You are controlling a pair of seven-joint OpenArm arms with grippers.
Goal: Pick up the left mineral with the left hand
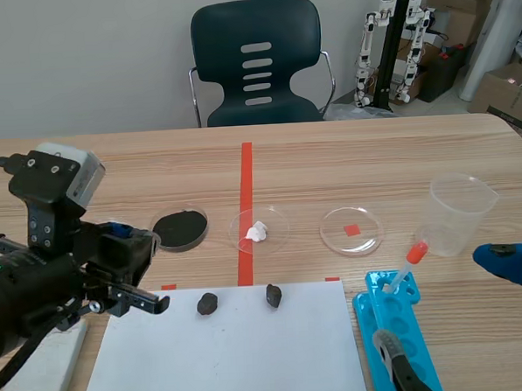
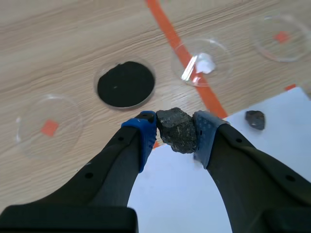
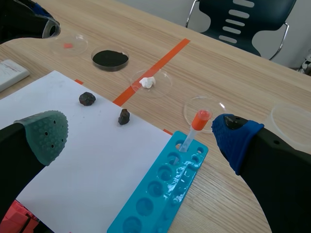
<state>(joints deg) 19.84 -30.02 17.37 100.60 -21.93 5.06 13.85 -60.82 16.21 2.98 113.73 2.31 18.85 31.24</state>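
Two dark minerals sit on the paper [image 1: 226, 355]; our left gripper [image 2: 175, 133] is nearly closed, holding the left mineral in the air.

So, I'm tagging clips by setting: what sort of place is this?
Probably a robotics lab: small humanoid robots hang on a stand behind the wooden table, and petri dishes and a blue well tray sit on it.

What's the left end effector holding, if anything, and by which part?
A dark mineral, held by its sides between the fingertips; the other two minerals lie on the paper, clear of the left end effector.
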